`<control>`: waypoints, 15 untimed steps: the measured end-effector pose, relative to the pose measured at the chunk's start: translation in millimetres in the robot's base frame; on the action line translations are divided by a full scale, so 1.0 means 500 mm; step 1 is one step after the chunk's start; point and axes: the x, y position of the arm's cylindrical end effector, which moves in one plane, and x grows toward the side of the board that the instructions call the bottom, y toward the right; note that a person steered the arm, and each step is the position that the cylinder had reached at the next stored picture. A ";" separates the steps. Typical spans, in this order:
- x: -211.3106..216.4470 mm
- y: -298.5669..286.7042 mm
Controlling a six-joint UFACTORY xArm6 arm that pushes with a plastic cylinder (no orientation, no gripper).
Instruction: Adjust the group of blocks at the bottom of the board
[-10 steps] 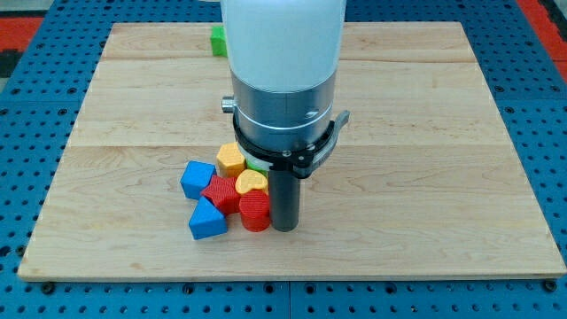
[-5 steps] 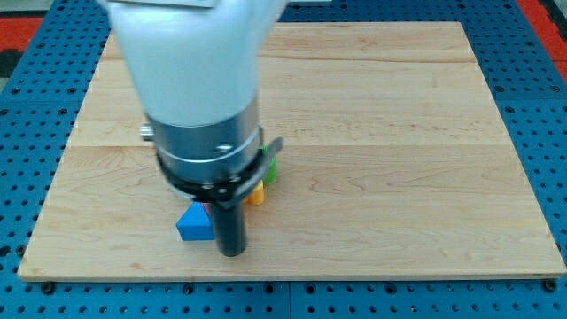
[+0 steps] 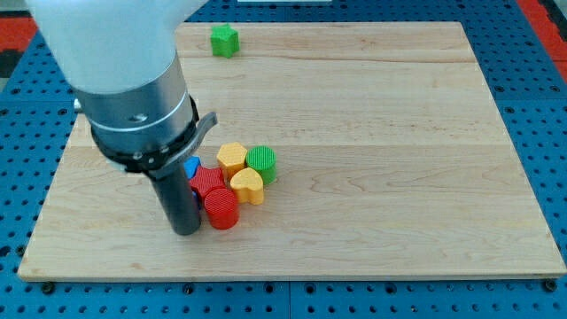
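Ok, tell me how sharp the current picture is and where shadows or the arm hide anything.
Camera view: lighting is even and soft, with no glare on the wooden board. The blocks look crisp, such as the green cylinder and red cylinder. The arm's pale upper housing is slightly soft. My tip sits just left of the red cylinder, and the arm hides most of a blue block.

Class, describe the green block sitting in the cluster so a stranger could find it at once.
On the wooden board, find the cluster of blocks near the bottom, right of my tip. The green cylinder sits at the cluster's right edge, beside the yellow blocks. It is the cluster's only green piece; the other green block lies far off at the top.
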 end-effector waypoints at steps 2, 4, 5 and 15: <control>0.037 0.054; 0.037 -0.154; 0.006 -0.153; -0.451 -0.025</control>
